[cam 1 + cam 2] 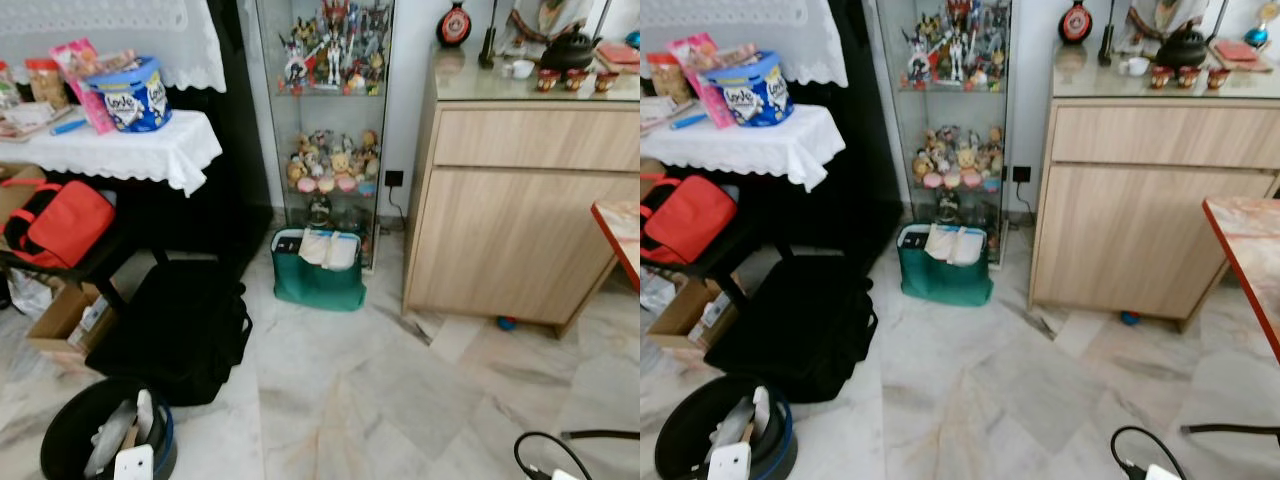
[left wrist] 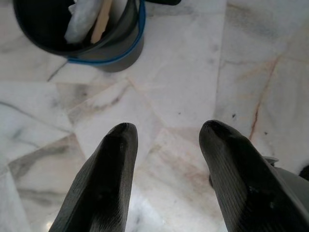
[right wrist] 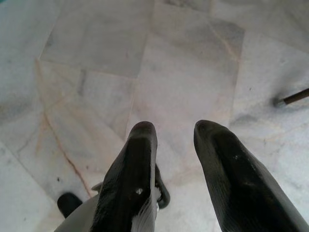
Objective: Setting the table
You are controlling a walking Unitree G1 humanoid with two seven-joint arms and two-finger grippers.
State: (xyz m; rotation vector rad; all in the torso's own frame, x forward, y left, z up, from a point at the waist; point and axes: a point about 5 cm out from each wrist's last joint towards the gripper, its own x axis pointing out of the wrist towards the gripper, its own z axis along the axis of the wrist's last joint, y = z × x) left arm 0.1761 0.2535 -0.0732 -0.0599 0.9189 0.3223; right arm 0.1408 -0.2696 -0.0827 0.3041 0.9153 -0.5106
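Observation:
The corner of a marble-topped table (image 1: 1244, 240) with a red rim juts in at the right edge of the head view. A black teapot (image 1: 568, 48) and small red cups (image 1: 573, 79) stand on a wooden sideboard (image 1: 520, 210) against the far wall. My left gripper (image 2: 169, 128) hangs open over the marble floor, close to a black bucket (image 2: 113, 48) with a blue rim. My right gripper (image 3: 175, 126) also hangs open above bare floor tiles, holding nothing.
A glass cabinet of figurines (image 1: 330, 110) stands in the middle, with a green bag (image 1: 318, 270) at its foot. To the left are a white-clothed side table (image 1: 120, 150), a red bag (image 1: 60, 222), a black bag (image 1: 175, 325) and a cardboard box (image 1: 62, 318). Black cable (image 1: 545, 455) lies at lower right.

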